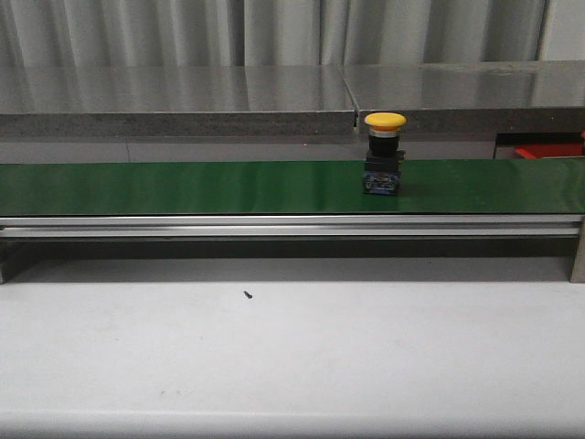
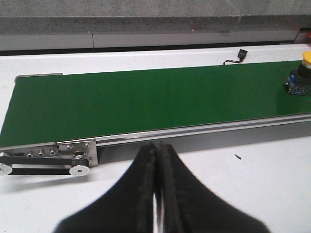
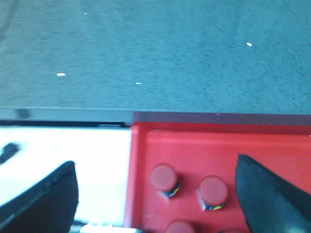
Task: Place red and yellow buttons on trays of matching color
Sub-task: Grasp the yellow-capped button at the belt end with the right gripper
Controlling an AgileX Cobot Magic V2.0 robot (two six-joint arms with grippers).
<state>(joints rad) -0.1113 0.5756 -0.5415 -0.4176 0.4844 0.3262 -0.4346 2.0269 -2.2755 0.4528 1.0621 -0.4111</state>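
Note:
A yellow button (image 1: 384,151) with a black and blue base stands upright on the green conveyor belt (image 1: 183,187), right of centre; it also shows at the edge of the left wrist view (image 2: 301,77). My left gripper (image 2: 158,148) is shut and empty over the white table, in front of the belt's left end. My right gripper (image 3: 155,194) is open and empty above the red tray (image 3: 204,145), which holds several red buttons (image 3: 164,178) standing upright. A corner of the red tray shows at the far right of the front view (image 1: 548,151). No yellow tray is in view.
The belt's metal rail (image 1: 292,226) runs across the table. Its pulley end (image 2: 48,162) lies left of my left gripper. A small dark speck (image 1: 248,294) lies on the white table. A grey ledge (image 1: 174,101) runs behind the belt. A small cable connector (image 2: 240,53) lies beyond the belt.

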